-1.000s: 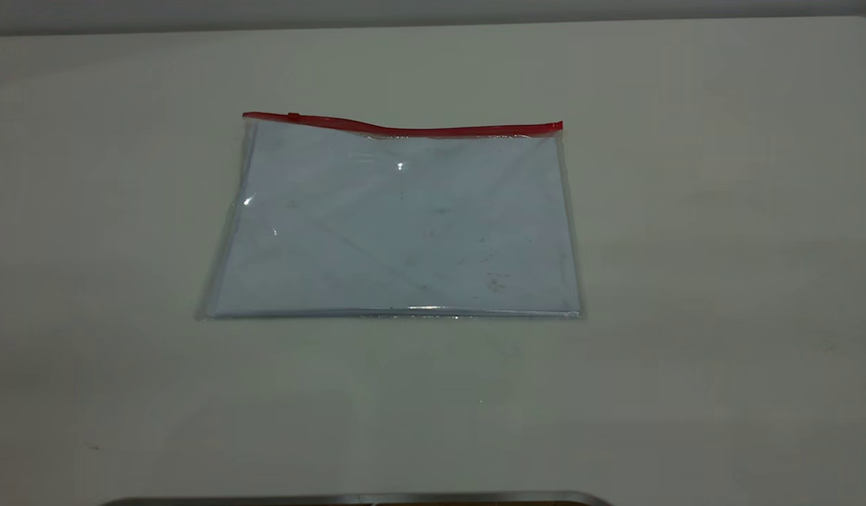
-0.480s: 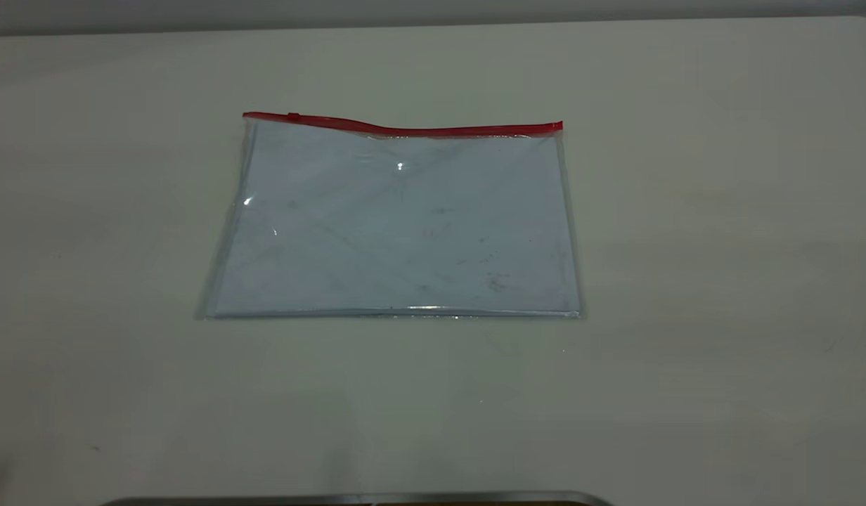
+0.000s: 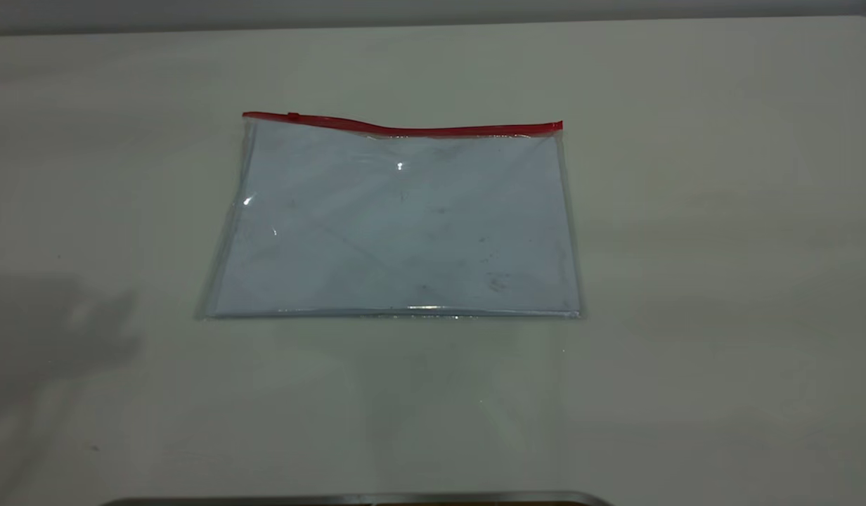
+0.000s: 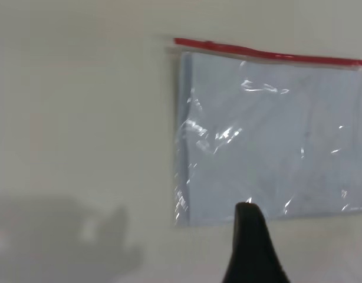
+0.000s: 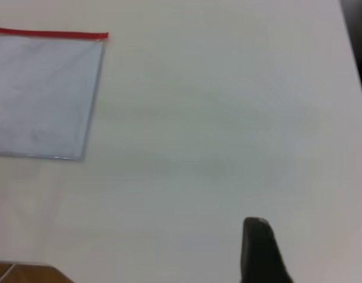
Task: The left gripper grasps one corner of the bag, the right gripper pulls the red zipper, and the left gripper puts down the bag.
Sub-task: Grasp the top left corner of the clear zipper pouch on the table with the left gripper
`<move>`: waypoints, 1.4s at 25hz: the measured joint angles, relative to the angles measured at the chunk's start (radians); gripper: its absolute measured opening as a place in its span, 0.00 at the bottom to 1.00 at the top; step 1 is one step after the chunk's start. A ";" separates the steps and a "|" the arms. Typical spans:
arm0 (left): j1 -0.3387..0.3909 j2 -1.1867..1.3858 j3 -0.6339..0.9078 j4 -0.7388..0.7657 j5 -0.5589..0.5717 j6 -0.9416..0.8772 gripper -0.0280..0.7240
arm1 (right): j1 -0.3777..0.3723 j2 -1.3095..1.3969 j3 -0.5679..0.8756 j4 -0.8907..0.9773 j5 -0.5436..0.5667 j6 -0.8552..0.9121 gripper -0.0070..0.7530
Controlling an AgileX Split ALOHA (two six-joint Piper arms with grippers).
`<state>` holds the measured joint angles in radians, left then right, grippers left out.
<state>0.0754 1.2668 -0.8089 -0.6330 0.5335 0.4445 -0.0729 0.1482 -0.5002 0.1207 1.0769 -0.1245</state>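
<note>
**Clear zip bag on table; both claws clear of it**

Item 1. Left gripper (image 4: 252, 247): one black wedge-shaped finger (image 4: 250, 236) shows in the left wrist view, its tip high above the bag's near edge, touching nothing. Only one finger is seen, but the gripper is wide open. It holds nothing visible.

Item 2. Right gripper (image 5: 311, 253): one dark finger (image 5: 257, 247) shows in the right wrist view over bare table, well apart from the bag. It is mostly open; nothing held.

Item 3. Bag (image 3: 398, 225): flat clear pouch lying at the centre of the white table (image 3: 721, 281) in the exterior view. The plastic is scuffed; contents cannot be made out.

Item 4. Red zipper (image 3: 405, 127): runs along the bag's 12 o'clock edge, with its slider tab (image 3: 293, 116) near the 10 o'clock corner.
</note>
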 joint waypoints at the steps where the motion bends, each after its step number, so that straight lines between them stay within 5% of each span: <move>1: 0.000 0.049 -0.002 -0.051 -0.027 0.063 0.76 | 0.000 0.037 -0.009 0.014 -0.023 0.000 0.66; 7: 0.000 0.349 -0.029 -0.357 -0.134 0.448 0.76 | 0.000 0.292 -0.056 0.117 -0.159 -0.022 0.68; 17: 0.001 0.812 -0.259 -0.832 -0.078 0.965 0.76 | 0.000 0.738 -0.144 0.148 -0.331 -0.086 0.68; 23: 0.001 0.990 -0.405 -0.874 -0.039 1.017 0.76 | 0.000 0.888 -0.147 0.156 -0.472 -0.118 0.68; 35: -0.010 1.212 -0.573 -0.887 0.019 1.021 0.76 | 0.000 1.031 -0.150 0.158 -0.578 -0.123 0.68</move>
<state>0.0655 2.4784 -1.3823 -1.5196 0.5520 1.4654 -0.0729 1.1788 -0.6502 0.2790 0.4989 -0.2474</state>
